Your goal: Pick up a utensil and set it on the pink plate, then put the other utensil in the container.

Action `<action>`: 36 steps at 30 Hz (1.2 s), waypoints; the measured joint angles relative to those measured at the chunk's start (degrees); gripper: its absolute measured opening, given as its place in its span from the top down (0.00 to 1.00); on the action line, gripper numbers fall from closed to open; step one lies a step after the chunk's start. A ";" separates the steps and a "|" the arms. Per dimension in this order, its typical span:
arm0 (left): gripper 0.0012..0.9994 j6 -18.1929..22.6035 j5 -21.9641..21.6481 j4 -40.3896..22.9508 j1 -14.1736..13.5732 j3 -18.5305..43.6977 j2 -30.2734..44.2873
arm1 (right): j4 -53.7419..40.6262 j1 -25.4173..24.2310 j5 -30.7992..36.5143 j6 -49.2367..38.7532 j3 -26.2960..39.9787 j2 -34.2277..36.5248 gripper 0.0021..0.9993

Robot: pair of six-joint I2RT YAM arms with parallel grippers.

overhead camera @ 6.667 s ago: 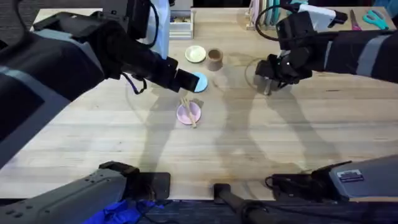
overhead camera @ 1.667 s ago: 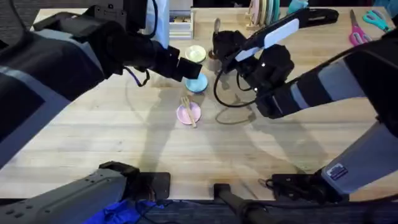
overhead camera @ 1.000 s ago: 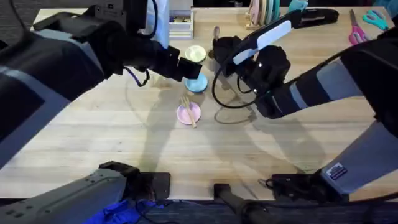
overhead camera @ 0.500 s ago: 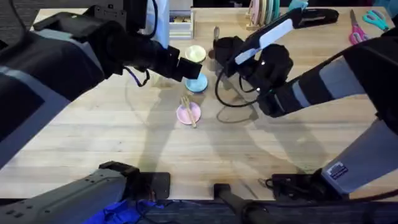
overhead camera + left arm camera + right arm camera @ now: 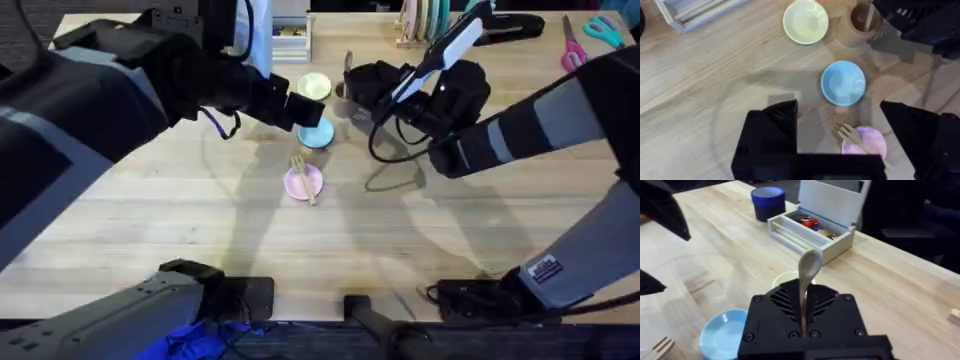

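Right gripper shifted, seemingly over container.

The overhead camera looks down and forward from above the arm bases, taking in the whole table. The left wrist camera faces almost straight down from higher up; the right wrist camera sits lower, looking across the tabletop. All three share the light blue plate.

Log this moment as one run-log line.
fork: on pink plate | spoon: upright in right gripper, handle in tan cup | left gripper: open, hovering
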 joint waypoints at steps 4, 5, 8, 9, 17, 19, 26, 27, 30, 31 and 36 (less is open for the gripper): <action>0.01 0.01 -0.01 0.00 0.00 0.00 0.01 | -2.03 0.00 -1.18 -0.44 0.15 0.00 0.97; 0.01 0.00 -0.01 0.00 0.00 0.00 0.01 | -2.55 0.00 -1.35 -0.68 0.15 0.00 0.97; 0.01 0.00 -0.01 0.00 0.00 0.00 -0.01 | -2.91 0.00 -1.65 -1.34 0.15 0.00 0.97; 0.01 0.00 -0.01 0.00 0.00 0.00 0.01 | -2.91 0.00 -1.71 -1.51 0.15 0.00 0.97; 0.01 0.02 -0.01 -3.34 0.00 0.00 0.00 | -4.83 0.00 -1.86 -1.96 0.15 -0.01 0.96; 0.01 0.02 -0.01 -3.70 0.00 0.00 -0.01 | -4.88 0.00 -1.84 -1.96 0.15 0.00 0.94; 0.01 0.02 -0.01 -3.74 0.00 0.00 0.01 | -4.96 0.00 -1.64 -1.98 0.15 0.00 0.80; 0.01 0.02 -0.01 -3.73 0.00 0.00 0.00 | -4.97 0.00 -1.64 -1.98 0.15 0.00 0.80; 0.01 0.02 -0.01 -3.74 0.00 0.00 -0.01 | -4.96 0.00 -1.64 -1.98 0.15 0.00 0.78; 0.01 0.02 -0.01 -3.73 0.00 0.00 0.00 | -4.96 0.00 -1.63 -1.97 0.15 0.00 0.74; 0.01 0.02 -0.01 -3.72 0.00 0.00 0.01 | -3.13 0.00 -1.57 -2.10 0.15 0.00 0.05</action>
